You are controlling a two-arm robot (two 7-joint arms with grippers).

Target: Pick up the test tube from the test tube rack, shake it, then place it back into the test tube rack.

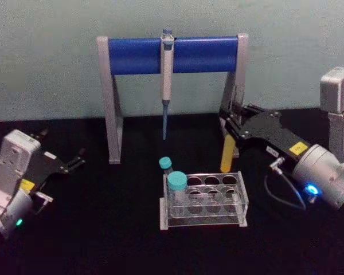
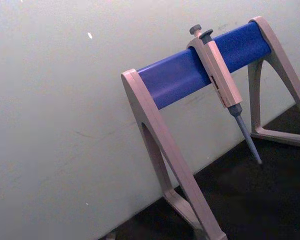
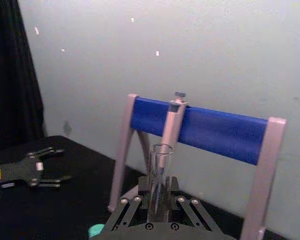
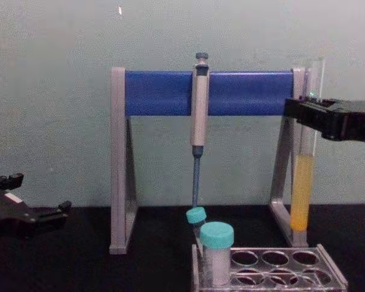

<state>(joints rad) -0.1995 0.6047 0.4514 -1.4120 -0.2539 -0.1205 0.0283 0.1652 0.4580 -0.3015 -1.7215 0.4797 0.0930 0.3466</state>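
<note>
Right gripper (image 4: 308, 114) pinches test tube (image 4: 302, 185) upright, clear of test tube rack (image 4: 289, 269), so I can shake freely. Left gripper (image 1: 77, 159) parked, spread.

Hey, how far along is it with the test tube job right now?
Pickup looks done: the tall clear glass tube with yellow liquid is out of the low clear plastic holed rack, held upright in the right claw. Whether shaking has happened can't be told. Left: setting it back in a hole. The left claw sits open, parked at left.

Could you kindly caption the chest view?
Right gripper holds the test tube upright, clear of the test tube rack; left gripper idle.
</note>
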